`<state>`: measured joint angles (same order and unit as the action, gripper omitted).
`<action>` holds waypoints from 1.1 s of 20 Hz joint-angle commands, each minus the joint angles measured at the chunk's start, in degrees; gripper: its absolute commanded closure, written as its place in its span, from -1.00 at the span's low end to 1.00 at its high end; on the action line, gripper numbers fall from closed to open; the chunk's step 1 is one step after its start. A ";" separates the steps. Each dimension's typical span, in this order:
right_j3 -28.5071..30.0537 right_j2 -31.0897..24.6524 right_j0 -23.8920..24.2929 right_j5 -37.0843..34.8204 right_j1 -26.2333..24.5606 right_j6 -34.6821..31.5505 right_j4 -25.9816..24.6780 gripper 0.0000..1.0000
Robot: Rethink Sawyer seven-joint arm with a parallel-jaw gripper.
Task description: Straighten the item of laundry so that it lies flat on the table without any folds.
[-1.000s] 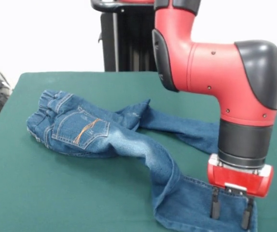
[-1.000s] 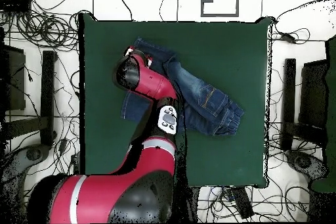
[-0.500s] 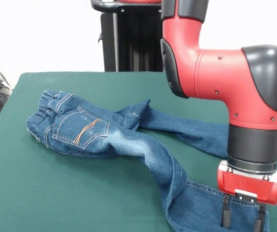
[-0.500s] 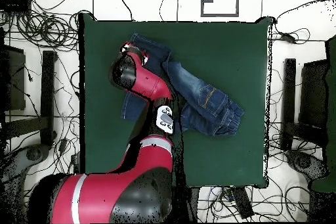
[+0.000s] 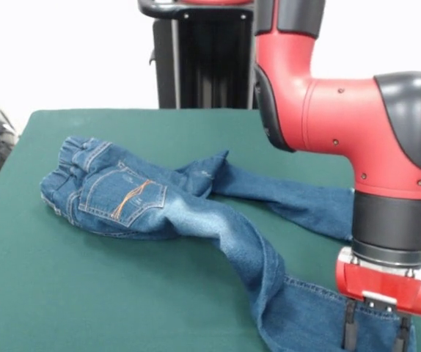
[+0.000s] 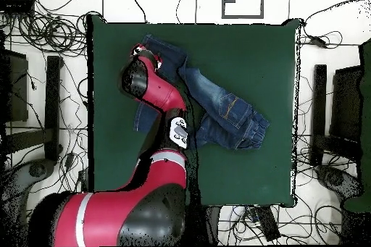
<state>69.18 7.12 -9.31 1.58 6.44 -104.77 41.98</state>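
Observation:
The blue denim jeans [image 5: 137,194] lie crumpled on the green table [image 5: 64,279]. The waist and a back pocket are bunched at the left, and one leg folds behind toward the right. The other leg runs to the near right, where my gripper [image 5: 375,334] is open on its hem; the fingertips are cut off by the picture's bottom edge. In the overhead view the jeans [image 6: 224,106] lie across the table [image 6: 246,48], and my red arm [image 6: 156,95] covers the gripper and the leg end by it.
The black pedestal [image 5: 196,55] stands beyond the table's far edge. Cables [image 6: 43,34] and dark stands ring the table on the floor. The hem by my gripper lies close to the table's near right corner.
My gripper has moved right and nearer the table's front edge, dragging one leg with it. That leg lies longer and straighter. The waist end has not moved.

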 commanded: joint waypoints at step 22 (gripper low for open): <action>6.26 -11.18 -10.09 -1.90 -8.69 -17.84 18.10 -1.00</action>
<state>69.13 6.16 -14.38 6.68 5.24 -104.77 56.04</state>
